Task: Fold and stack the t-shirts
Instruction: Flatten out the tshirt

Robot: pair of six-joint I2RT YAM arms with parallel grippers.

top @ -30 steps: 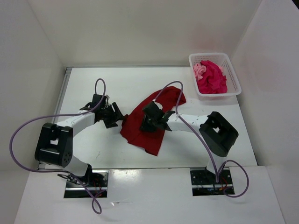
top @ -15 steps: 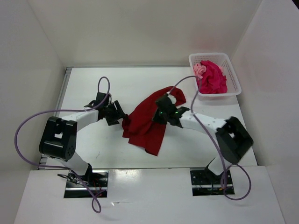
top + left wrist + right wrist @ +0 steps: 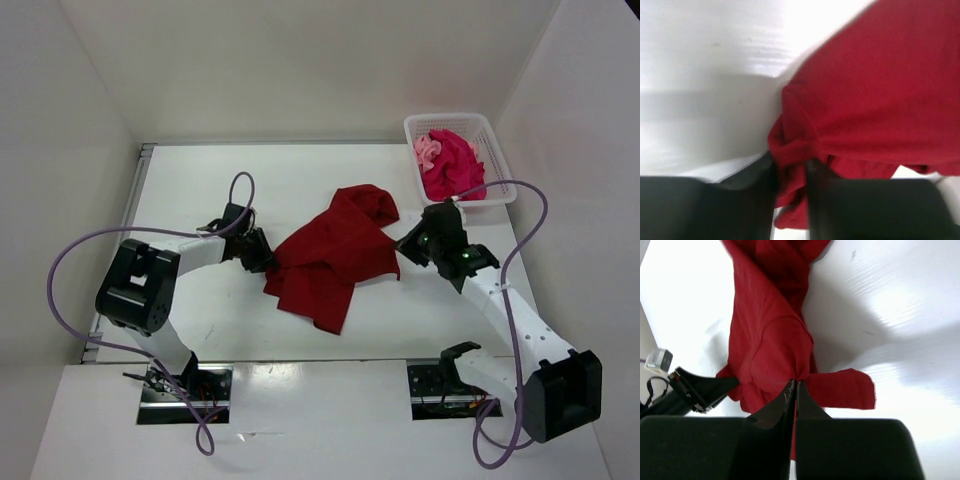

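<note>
Mid-frame: dark red t-shirt (image 3: 335,255) unfolded, left gripper (image 3: 267,258) and right gripper (image 3: 408,246) each clamped on an edge; pink shirts (image 3: 455,170) wait in basket (image 3: 470,204).

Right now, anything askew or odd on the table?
The dark red t-shirt is crumpled mid-table, not flat, pinched at opposite sides by the left gripper and right gripper. The magenta t-shirt and salmon t-shirt sit wadded in the white basket. Nothing spilled or damaged.
</note>
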